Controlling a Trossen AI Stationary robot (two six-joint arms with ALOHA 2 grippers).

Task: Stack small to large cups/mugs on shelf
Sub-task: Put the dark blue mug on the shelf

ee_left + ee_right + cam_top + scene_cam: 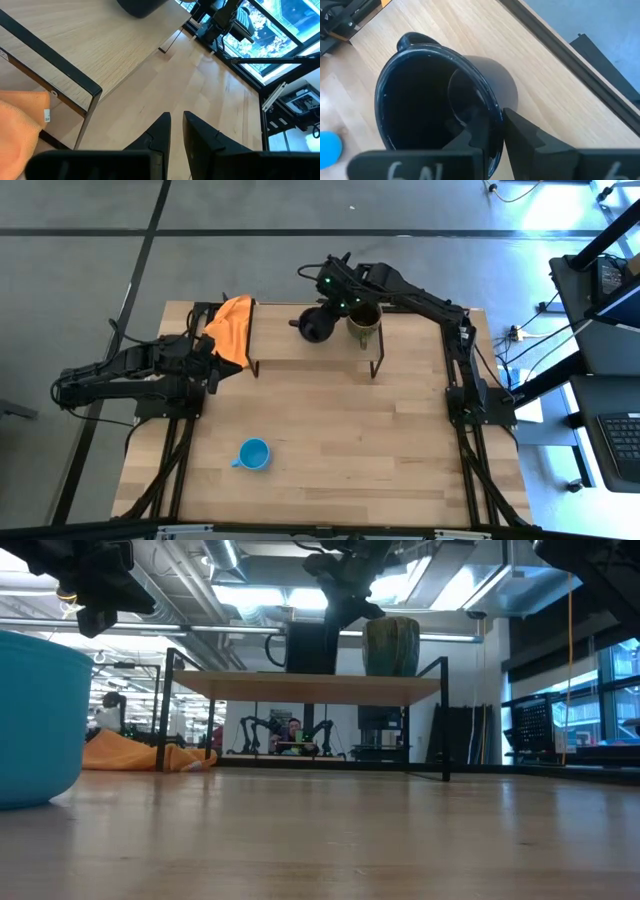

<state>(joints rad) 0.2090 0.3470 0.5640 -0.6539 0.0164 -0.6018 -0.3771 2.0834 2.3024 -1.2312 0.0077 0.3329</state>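
Note:
The black mug [316,326] stands on the shelf [290,345] beside the olive-brown mug [363,322], which rests on its base on the shelf's right part. My right gripper [335,308] is over the black mug and shut on it. The light blue mug [254,454] stands upright on the tabletop near the front left. My left gripper [215,365] hovers shut and empty at the shelf's left end, next to the orange cloth [233,325]. My right gripper holds the black mug by its rim [492,117], on the side away from the handle [412,39]. One finger is inside the mug and one outside, coming from above and pointing down. In the low view the mug [305,648] stands upright with its base on the shelf board.
The orange cloth lies on the table beside the shelf's left end. The shelf's black legs [376,366] stand at its corners. Bare tabletop [380,450] lies in front of the shelf, to the right of the blue mug.

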